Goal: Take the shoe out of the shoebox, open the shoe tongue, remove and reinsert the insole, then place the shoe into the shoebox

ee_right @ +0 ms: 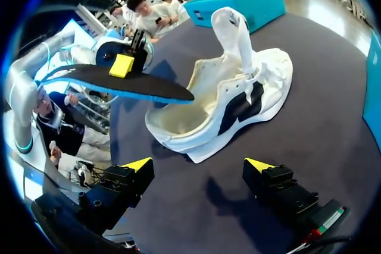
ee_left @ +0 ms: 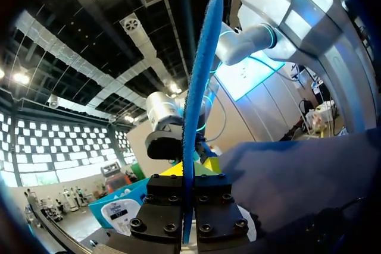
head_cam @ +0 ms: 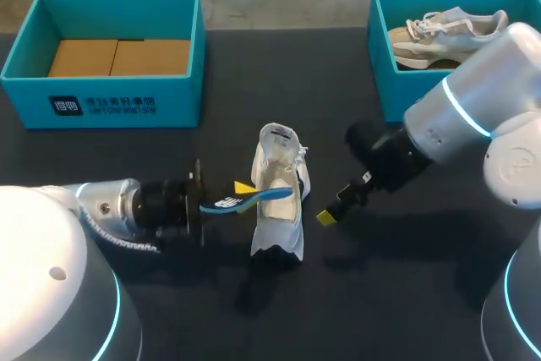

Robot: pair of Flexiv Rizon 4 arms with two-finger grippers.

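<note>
Insole [head_cam: 258,197] out of the white shoe [head_cam: 283,221] — clamped in the left gripper [head_cam: 239,192].
The shoe rests on the dark table [head_cam: 406,293], tongue pulled up, the blue insole's free end reaching over its opening. The right gripper [ee_right: 199,165] sits just beside the shoe — fingers apart, holding nothing.

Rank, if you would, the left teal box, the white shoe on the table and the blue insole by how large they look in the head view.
1. left teal box, clearly the largest
2. white shoe
3. blue insole, seen nearly edge-on as a thin strip
</note>
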